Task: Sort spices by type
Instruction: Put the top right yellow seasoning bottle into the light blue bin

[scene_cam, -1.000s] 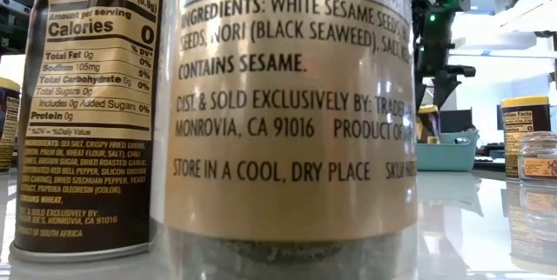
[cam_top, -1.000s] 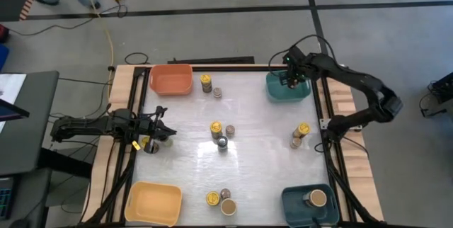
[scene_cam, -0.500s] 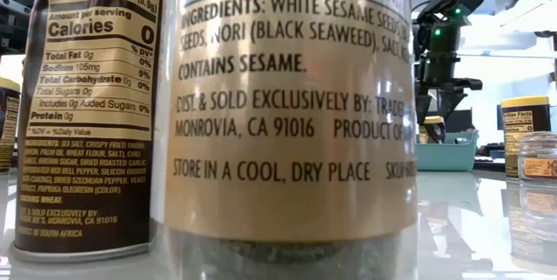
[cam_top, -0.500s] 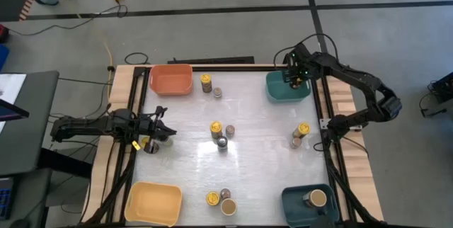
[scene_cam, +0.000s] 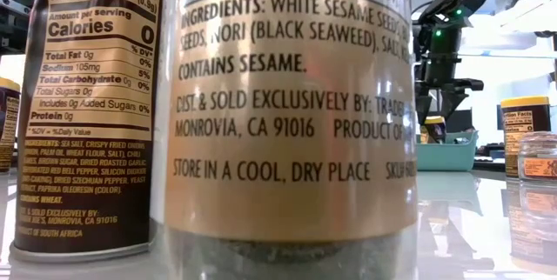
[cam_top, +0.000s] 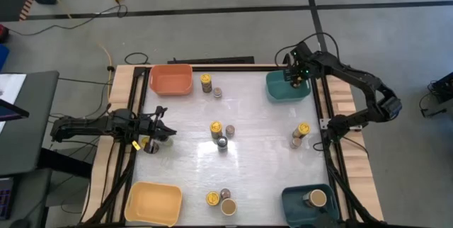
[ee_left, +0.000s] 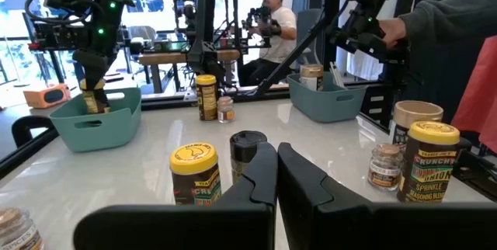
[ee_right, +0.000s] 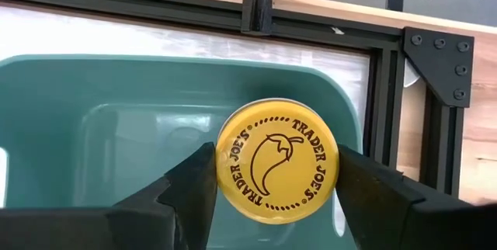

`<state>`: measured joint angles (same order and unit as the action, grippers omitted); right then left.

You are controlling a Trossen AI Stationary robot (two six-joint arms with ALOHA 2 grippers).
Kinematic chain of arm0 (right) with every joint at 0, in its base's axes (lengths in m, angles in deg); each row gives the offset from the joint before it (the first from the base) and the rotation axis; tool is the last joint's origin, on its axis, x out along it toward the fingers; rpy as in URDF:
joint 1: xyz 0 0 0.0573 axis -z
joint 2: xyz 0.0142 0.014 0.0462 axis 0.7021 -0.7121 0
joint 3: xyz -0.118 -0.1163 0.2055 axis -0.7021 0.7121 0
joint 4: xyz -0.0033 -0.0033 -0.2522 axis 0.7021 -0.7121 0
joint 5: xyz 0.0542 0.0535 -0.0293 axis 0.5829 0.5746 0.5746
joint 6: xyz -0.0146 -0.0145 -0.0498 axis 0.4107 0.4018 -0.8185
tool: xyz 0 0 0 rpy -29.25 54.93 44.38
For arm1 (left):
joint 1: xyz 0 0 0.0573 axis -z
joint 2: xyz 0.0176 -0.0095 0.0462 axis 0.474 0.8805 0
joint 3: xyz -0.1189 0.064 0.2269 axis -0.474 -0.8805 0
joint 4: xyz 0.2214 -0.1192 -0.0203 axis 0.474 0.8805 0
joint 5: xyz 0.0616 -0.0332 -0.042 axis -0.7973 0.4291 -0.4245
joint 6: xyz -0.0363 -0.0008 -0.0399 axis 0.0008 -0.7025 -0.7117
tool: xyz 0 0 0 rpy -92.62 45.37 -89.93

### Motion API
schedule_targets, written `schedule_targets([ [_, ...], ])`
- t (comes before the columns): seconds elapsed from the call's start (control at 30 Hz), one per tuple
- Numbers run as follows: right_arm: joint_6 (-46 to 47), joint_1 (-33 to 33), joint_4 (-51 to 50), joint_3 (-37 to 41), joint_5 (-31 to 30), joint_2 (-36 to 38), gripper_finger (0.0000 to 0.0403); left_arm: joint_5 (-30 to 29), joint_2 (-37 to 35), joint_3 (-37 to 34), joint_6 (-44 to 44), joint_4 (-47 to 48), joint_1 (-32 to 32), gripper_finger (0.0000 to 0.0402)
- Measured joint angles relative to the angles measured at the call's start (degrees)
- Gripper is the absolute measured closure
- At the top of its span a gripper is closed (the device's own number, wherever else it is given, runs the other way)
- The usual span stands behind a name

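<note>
My right gripper (cam_top: 297, 77) hangs over the teal bin (cam_top: 287, 88) at the table's far right corner, shut on a yellow-lidded spice jar (ee_right: 276, 161). In the low view the jar (scene_cam: 432, 130) dips behind the bin's rim (scene_cam: 446, 150). My left gripper (cam_top: 166, 130) is shut and points level at the table's left edge, beside a yellow-lidded jar (cam_top: 148, 143). Other spice jars stand upright in small groups on the table: far middle (cam_top: 206, 81), centre (cam_top: 216, 129), right (cam_top: 302, 129) and near edge (cam_top: 228, 207). My right gripper pinches the yellow-lidded jar between its two fingers (ee_right: 190, 188), one on each opposite side at the lid's rim (ee_right: 225, 164). The fingers come from above, slanting down. The jar is upright with its lower part inside the teal bin; the bin's wall hides whether it rests on the floor.
An orange bin (cam_top: 170, 79) sits at the far left and a yellow bin (cam_top: 153, 203) at the near left. A dark teal bin (cam_top: 297, 201) at the near right holds a tan-lidded jar (cam_top: 318, 198). Two big jars (scene_cam: 287, 123) stand right before the low camera. People are beyond the table.
My right gripper has shifted a little toward the table's right edge over the teal bin and sunk slightly, still shut on the yellow-lidded jar, which now sits lower behind the bin's rim.
</note>
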<state>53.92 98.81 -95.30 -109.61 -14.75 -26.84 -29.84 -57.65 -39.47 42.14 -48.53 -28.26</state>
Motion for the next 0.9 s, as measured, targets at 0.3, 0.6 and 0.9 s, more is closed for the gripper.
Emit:
schedule_targets([
  [0.3, 0.18, -0.57, 0.04, 0.00, -0.02, -0.02, 0.0148, 0.00, 0.00, 0.02, 0.00, 0.00, -0.02, 0.0401],
  [0.6, 0.18, -0.57, 0.28, -0.02, -0.11, -0.02, 0.0147, 0.00, 0.00, 0.01, 0.00, 0.00, -0.01, 0.0401],
  [0.9, 0.16, -0.57, 0.29, -0.02, -0.22, -0.02, 0.0139, 0.00, 0.01, 0.02, 0.00, 0.01, 0.00, 0.0401],
])
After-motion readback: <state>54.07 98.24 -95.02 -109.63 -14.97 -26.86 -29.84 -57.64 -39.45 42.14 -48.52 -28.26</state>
